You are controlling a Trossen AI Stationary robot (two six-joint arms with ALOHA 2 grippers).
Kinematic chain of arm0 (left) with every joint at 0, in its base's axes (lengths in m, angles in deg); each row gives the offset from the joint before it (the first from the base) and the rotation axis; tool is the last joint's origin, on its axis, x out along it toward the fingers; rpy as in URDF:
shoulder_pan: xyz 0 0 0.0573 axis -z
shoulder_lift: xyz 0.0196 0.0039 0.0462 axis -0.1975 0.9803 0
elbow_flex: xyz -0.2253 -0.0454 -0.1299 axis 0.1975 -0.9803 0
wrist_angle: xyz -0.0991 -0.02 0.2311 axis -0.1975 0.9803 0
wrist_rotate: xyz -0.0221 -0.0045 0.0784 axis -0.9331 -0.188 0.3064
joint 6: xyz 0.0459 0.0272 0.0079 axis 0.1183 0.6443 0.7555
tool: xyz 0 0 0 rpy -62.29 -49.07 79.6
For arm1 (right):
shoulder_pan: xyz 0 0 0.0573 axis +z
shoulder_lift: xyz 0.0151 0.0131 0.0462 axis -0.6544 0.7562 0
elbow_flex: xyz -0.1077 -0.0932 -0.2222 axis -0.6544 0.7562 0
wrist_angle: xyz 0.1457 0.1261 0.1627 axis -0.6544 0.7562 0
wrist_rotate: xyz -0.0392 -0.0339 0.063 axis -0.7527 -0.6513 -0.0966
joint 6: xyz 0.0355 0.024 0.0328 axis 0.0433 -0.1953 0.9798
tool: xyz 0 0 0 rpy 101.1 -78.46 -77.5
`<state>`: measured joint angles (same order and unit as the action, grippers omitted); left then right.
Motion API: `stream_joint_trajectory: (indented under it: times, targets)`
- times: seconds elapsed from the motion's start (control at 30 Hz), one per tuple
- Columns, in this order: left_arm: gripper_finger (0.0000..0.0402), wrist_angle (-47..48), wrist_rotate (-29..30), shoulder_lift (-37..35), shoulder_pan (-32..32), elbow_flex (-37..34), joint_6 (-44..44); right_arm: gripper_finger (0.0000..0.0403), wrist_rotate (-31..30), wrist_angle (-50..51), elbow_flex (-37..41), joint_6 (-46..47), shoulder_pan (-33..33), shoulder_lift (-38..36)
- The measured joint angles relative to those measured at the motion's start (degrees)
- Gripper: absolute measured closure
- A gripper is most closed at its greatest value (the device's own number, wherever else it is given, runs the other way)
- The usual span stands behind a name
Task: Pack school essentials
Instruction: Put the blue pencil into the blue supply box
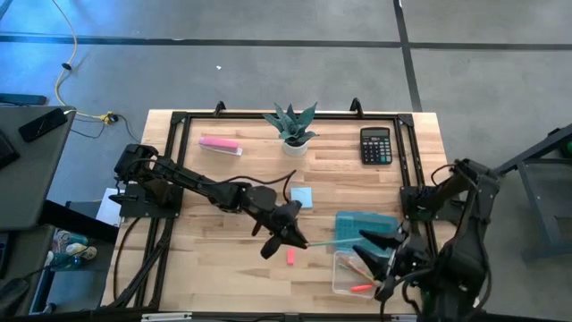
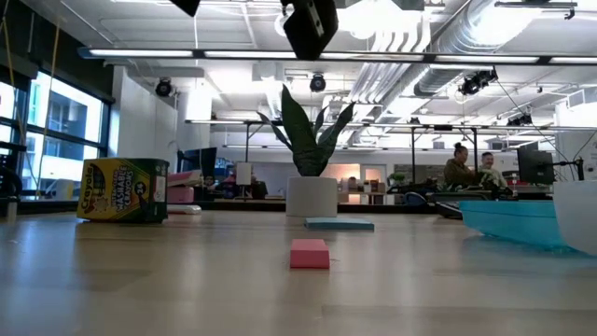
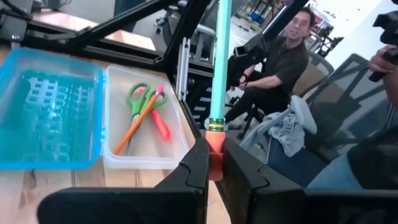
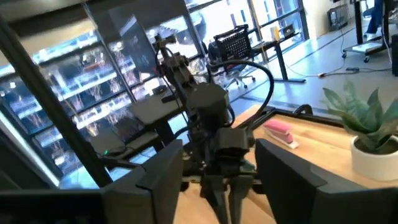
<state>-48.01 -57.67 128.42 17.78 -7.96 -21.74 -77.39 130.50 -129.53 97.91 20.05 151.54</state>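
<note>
Left hand point(image 3: 213, 163) clamps pencil point(image 3: 220, 62) by its eraser end.

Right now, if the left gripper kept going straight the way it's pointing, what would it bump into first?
Probably the clear box. The left gripper, shut on the greenish pencil, points toward the box and the right gripper waiting over it. Depth is hard to judge.

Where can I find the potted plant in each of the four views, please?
High view: potted plant at the top middle of the table.
Low view: plant in the picture's centre, behind the blue notepad.
Left wrist view: not in it.
Right wrist view: plant at the right edge.
Shared landmark: the pink bar, in the high and right wrist views.
</note>
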Motion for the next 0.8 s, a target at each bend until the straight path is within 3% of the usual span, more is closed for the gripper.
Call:
stream_joint_trajectory:
  times: [0.17, 0.43, 0.8]
  targets:
    - [0.0385, -4.1, -0.1, 0.0, 0.0, 0.0, -2.8, 0.0184, 4.4, 0.1, 0.0, -5.9, 1.7, -4.5]
    - [0.0385, -11.4, -0.2, 0.0, 0.0, 0.0, -4.9, 0.0191, 4.1, 0.7, 0.0, -15.6, 5.9, -7.7]
    - [0.0385, -13.9, -0.2, 0.0, 0.0, 0.0, -4.6, 0.0208, 3.6, 2.5, 0.1, -11.0, 2.1, -1.7]
